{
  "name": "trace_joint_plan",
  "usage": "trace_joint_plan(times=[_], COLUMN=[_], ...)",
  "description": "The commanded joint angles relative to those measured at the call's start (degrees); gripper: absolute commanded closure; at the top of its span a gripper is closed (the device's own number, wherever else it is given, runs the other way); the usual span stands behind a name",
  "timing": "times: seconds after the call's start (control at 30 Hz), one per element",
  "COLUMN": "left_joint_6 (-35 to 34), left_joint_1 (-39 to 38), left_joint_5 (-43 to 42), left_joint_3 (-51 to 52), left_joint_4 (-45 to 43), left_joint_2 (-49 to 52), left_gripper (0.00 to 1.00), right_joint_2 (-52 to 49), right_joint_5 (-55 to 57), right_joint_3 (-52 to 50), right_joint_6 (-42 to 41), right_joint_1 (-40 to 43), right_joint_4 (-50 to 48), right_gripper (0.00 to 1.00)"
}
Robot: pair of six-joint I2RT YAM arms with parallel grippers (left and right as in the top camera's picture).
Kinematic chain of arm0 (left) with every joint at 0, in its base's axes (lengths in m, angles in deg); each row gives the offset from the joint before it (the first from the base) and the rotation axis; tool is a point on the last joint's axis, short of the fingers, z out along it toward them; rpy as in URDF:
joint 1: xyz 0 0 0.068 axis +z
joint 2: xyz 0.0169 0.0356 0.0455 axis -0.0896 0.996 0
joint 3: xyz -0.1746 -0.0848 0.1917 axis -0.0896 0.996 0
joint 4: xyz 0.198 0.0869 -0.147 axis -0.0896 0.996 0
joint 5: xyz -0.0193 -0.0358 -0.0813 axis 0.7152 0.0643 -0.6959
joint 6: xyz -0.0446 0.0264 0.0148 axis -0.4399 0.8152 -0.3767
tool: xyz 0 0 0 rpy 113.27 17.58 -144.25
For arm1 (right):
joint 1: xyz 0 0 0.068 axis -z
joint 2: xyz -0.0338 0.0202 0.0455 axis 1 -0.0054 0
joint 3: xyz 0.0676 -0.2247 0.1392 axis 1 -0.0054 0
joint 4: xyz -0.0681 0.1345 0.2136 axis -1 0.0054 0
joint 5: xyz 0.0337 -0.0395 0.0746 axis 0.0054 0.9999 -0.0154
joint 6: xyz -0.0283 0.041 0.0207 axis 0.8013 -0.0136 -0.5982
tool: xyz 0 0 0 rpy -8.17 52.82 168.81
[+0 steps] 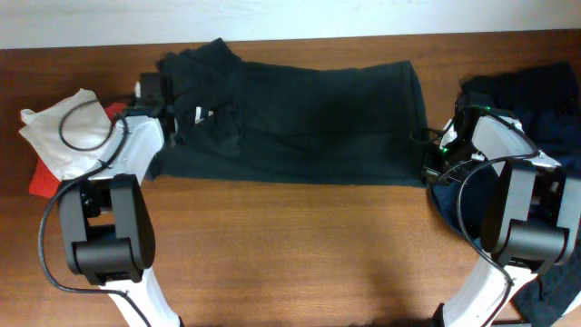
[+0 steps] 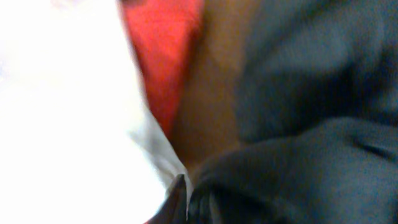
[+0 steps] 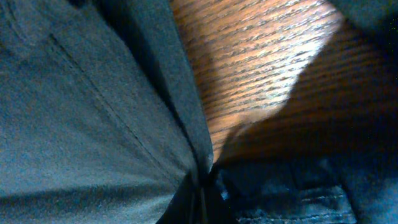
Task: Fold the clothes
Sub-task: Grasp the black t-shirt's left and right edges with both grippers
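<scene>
Item: black T-shirt (image 1: 309, 118), lying as a wide band across the upper centre of the overhead view, flat on the table (image 1: 300, 245), with its left end rumpled and bunched.

Handling, as judged: light, limp and non-slippery. It would sag and crease wherever unsupported, so it was best taken at the end edges or corners, with both ends lifted together.

Left gripper (image 1: 174, 116): at the rumpled left end, fingertips only just apart and opening above the black cloth.

Right gripper (image 1: 428, 162): at the lower right corner, nipping the shirt's seamed edge.

Adjacent: a white garment (image 1: 59, 136) over a red garment (image 1: 41, 177) at the left edge, just beside the shirt. A dark navy pile (image 1: 545, 109) at the right, partly under the right arm.

Obstruction: both piles crowded the ends and could have snagged a fold.
</scene>
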Motion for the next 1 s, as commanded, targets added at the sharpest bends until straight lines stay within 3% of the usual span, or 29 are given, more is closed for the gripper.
trace_joint_plan(times=[0.0, 0.1, 0.3, 0.6, 0.73, 0.97], left_joint_6=[0.7, 0.7, -0.6, -5.4, -5.4, -5.3], left_joint_1=[1.5, 1.5, 2.6, 13.0, 14.9, 25.5], left_joint_5=[1.4, -0.8, -3.4, -26.9, -24.9, -25.3], left_joint_3=[-3.1, -3.1, -3.8, -4.0, -3.9, -5.0], left_joint_4=[-0.4, 2.5, 4.7, 2.4, 6.5, 6.4], left_joint_2=[0.2, 0.2, 0.2, 0.3, 1.7, 3.3], left_gripper=[0.64, 0.44, 0.38, 0.39, 0.44, 0.43], right_joint_2=[-1.1, -1.1, -1.1, -1.1, -1.1, -1.1], right_joint_5=[5.4, 5.4, 5.4, 5.4, 5.4, 5.5], right_joint_3=[-1.4, -1.4, -1.4, -1.4, -1.4, -1.4], right_joint_6=[-0.3, -0.3, -0.2, -0.2, -0.2, 0.9], right_joint_1=[0.7, 0.7, 0.7, 0.7, 0.7, 0.7], right_joint_4=[-0.6, -0.6, -0.2, 0.3, 0.7, 1.8], right_gripper=[0.96, 0.96, 0.96, 0.95, 0.94, 0.94])
